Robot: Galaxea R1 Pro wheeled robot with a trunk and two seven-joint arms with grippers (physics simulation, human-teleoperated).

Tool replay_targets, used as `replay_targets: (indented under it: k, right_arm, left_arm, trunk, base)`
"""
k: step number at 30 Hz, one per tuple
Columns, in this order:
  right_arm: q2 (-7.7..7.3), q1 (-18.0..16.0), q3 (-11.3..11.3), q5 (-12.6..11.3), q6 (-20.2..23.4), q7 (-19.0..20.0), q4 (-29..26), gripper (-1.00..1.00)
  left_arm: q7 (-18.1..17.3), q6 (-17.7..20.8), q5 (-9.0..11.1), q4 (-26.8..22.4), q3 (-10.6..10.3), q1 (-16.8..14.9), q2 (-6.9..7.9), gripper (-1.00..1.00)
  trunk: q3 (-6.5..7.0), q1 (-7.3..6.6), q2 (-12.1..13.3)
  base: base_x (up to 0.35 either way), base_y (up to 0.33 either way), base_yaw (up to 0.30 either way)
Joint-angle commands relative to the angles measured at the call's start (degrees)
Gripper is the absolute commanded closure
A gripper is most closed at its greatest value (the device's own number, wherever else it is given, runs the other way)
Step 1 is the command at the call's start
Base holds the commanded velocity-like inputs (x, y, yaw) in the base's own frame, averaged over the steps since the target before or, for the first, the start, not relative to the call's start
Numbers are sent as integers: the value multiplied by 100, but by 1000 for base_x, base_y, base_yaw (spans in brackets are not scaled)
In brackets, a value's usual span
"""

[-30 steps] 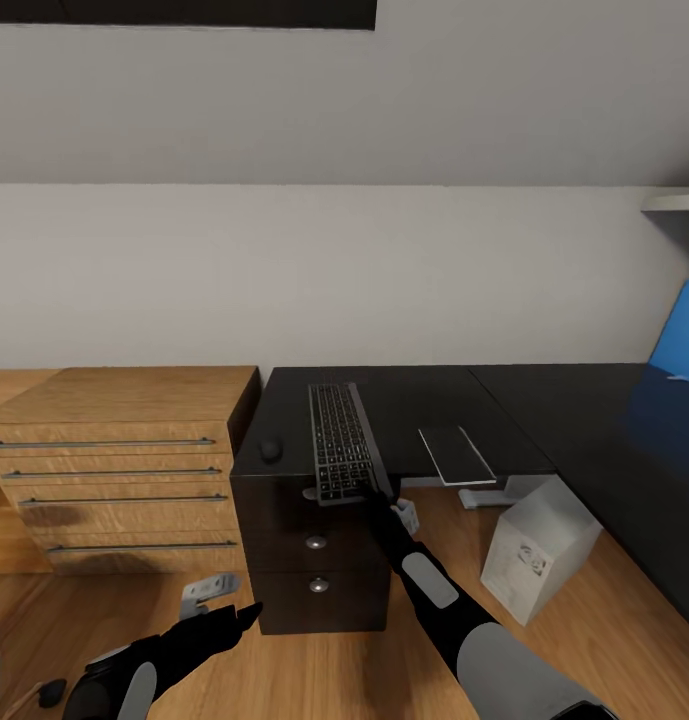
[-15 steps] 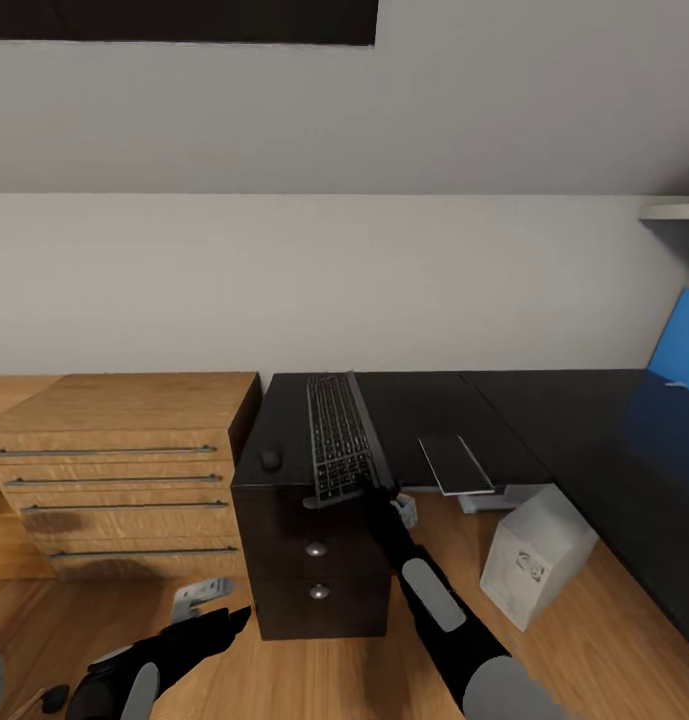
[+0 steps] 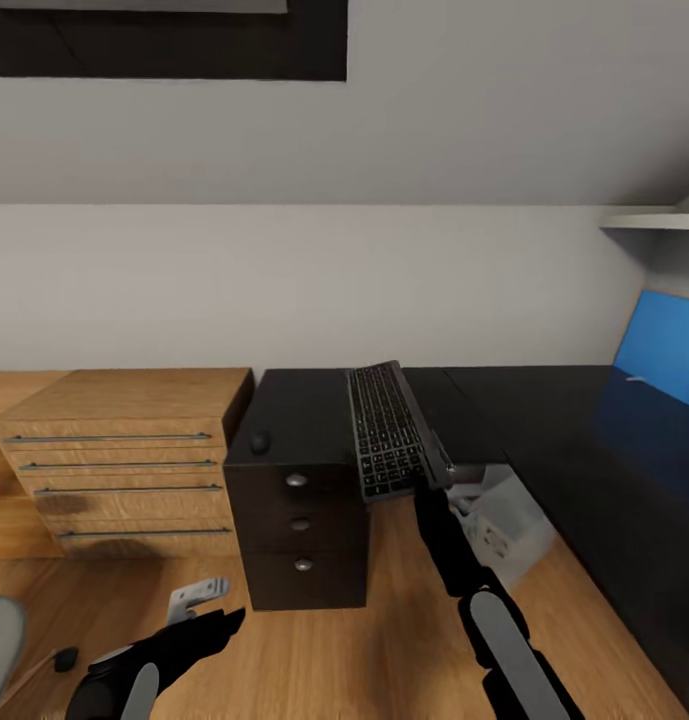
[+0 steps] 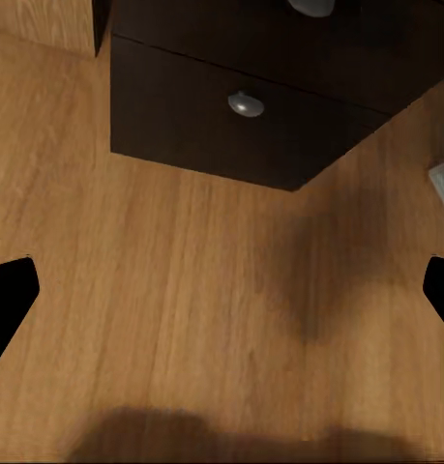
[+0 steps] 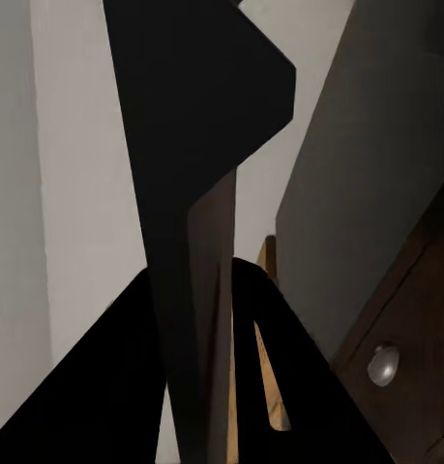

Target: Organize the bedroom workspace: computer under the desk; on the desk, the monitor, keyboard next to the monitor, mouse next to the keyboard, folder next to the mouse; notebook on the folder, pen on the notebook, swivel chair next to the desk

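My right gripper (image 3: pixel 425 478) is shut on the near end of the slim dark keyboard (image 3: pixel 386 428). It holds the keyboard tilted above the front edge of the black desk (image 3: pixel 302 398). In the right wrist view the keyboard's thin edge (image 5: pixel 188 193) runs between the two fingers (image 5: pixel 96 387). The small black mouse (image 3: pixel 260 441) lies on the desk over the drawers, left of the keyboard. Behind my right forearm the white computer (image 3: pixel 506 525) stands on the floor under the desk. My left gripper (image 3: pixel 220 624) hangs open low over the wooden floor, its fingertips (image 4: pixel 9 302) far apart.
A light wooden drawer cabinet (image 3: pixel 124 450) stands against the desk's left side. The desk's black drawers (image 3: pixel 300 540) with silver knobs face me. A blue wall panel (image 3: pixel 664 340) is at the right. The grey bracket (image 3: pixel 194 597) above the floor is part of my left gripper.
The right arm has swung to the right with the keyboard, carrying it off the drawer end and away from the mouse. The head view has shifted too. The left gripper stays low.
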Motion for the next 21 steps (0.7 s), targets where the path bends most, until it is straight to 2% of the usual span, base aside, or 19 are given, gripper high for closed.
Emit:
replay_targets:
  k: [1, 2, 5, 6, 7, 8, 9, 11, 12, 14, 15, 16, 17, 21]
  right_arm:
    - [-5, -1, -15, -72, -44, 14, -4, 100]
    - [-9, 3, -114, -146, -104, -33, -16, 100]
    - [-16, 4, -161, -218, -121, -155, -42, 100]
    - [-18, 4, -253, -258, -116, -203, -73, 100]
    - [-294, 5, -463, -1041, -73, -228, -66, 100]
    - [-398, 5, -470, -1271, -70, -229, -65, 100]
    - [-449, 5, -470, -1388, -69, -229, -65, 100]
    - [-716, 5, -472, -1997, -23, -229, -65, 100]
    - [-783, 5, -472, -2141, 79, -227, -64, 100]
    - [-852, 5, -486, -2322, 368, -220, -64, 100]
    - [-887, 5, -506, -2478, 738, -208, -60, 100]
    - [-894, 5, -511, -2529, 850, -204, -57, 100]
    - [-912, 5, -537, -2676, 1096, -196, -52, 100]
    - [-927, 5, -672, -2859, 1314, -187, -38, 100]
  left_arm:
    - [24, 30, 52, -10, 12, -4, -4, -100]
    - [20, 26, 56, -18, 10, -4, -7, -100]
    - [10, 21, 59, -25, 9, -5, -3, -100]
    - [-11, 11, 66, -41, 19, -6, 6, -100]
    - [-52, 9, 85, -47, 57, -4, 25, -100]
    - [-53, 8, 85, -47, 56, -4, 26, -100]
    - [-54, 8, 86, -47, 56, -6, 26, -100]
    - [-55, 7, 86, -48, 55, -6, 26, -100]
    - [-56, 6, 87, -48, 54, -5, 27, -100]
    - [-56, 6, 87, -48, 56, -5, 27, -100]
    - [-56, 6, 87, -48, 57, -4, 27, -100]
    - [-56, 6, 87, -48, 59, -4, 27, -100]
    - [-53, 6, 87, -48, 56, -6, 27, -100]
    - [-54, 6, 90, -48, 60, -5, 27, -100]
  trunk:
    - [13, -26, 38]
    - [31, -48, 78]
    - [85, -114, 199]
    - [103, -136, 239]
    - [121, -158, 279]
    - [139, -180, 319]
    - [156, -202, 359]
    - [192, -246, 439]
    - [210, -268, 480]
    - [246, -312, 560]
    - [264, -334, 600]
    - [282, -356, 640]
    - [300, -378, 680]
    - [372, -466, 841]
  base:
    - [-297, -213, 0]
    - [-295, -223, 0]
    - [-294, -226, 0]
    - [-294, -230, 0]
    - [-295, -231, 0]
    - [-295, -231, 0]
    - [-295, -231, 0]
    - [-295, -225, 0]
    - [-295, -216, 0]
    - [-295, -208, 0]
    - [-295, -201, 0]
    - [-295, -200, 0]
    - [-295, -198, 0]
    - [-295, -195, 0]
